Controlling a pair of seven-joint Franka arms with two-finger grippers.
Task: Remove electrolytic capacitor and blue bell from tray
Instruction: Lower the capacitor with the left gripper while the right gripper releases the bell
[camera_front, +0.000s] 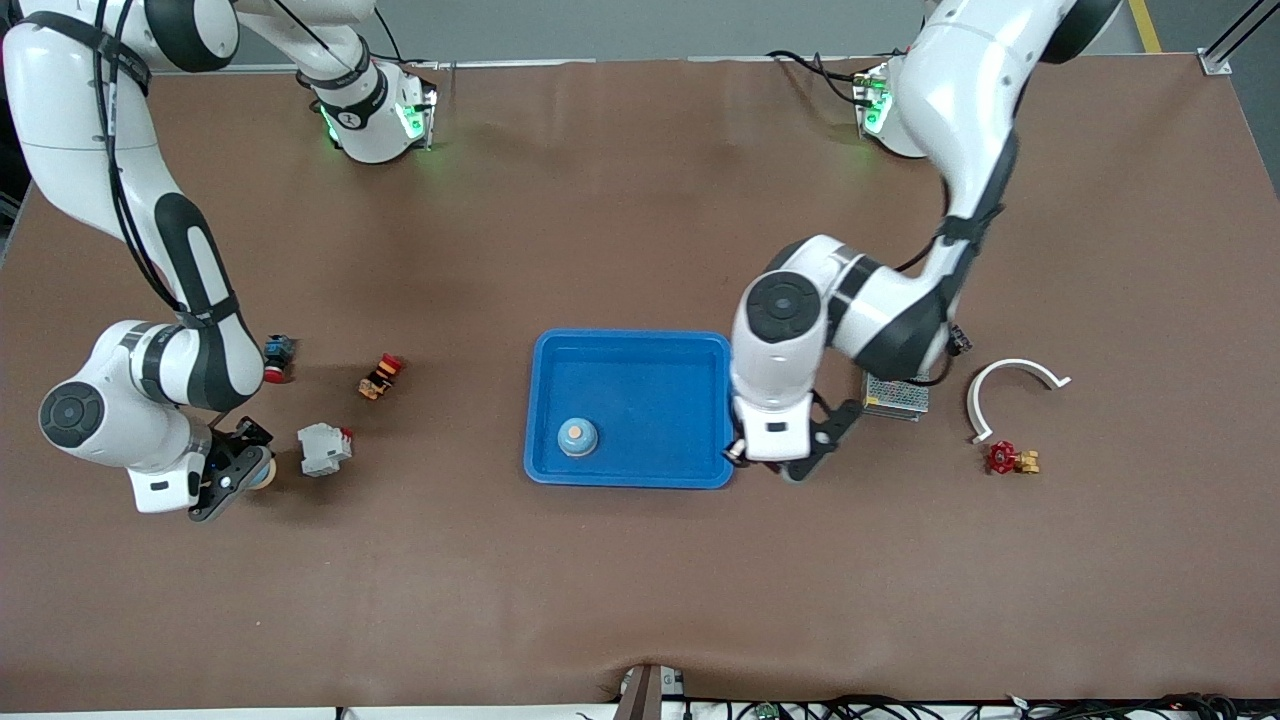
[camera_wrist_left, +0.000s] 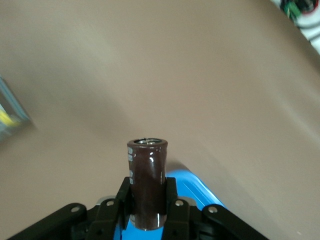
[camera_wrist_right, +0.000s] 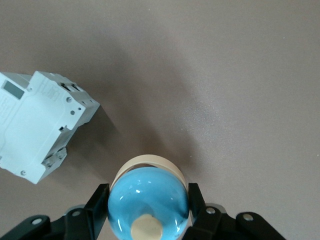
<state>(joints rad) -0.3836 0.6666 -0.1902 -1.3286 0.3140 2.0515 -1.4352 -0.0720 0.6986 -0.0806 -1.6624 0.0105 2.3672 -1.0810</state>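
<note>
My left gripper (camera_front: 743, 452) is shut on a dark brown capacitor (camera_wrist_left: 147, 182) with a silver end. It holds the capacitor over the blue tray's rim (camera_front: 728, 400) at the left arm's end; the rim also shows in the left wrist view (camera_wrist_left: 196, 187). A blue bell (camera_front: 578, 437) sits inside the tray. My right gripper (camera_front: 245, 478) is shut on a second blue bell (camera_wrist_right: 148, 200) with a cream base, low over the table beside a white circuit breaker (camera_wrist_right: 40, 125). This bell barely shows in the front view (camera_front: 266, 472).
The circuit breaker (camera_front: 323, 449), a red-and-yellow part (camera_front: 381, 376) and a blue-and-red button (camera_front: 278, 357) lie toward the right arm's end. A metal mesh box (camera_front: 895, 397), a white curved bracket (camera_front: 1012, 372) and a red valve (camera_front: 1010, 459) lie toward the left arm's end.
</note>
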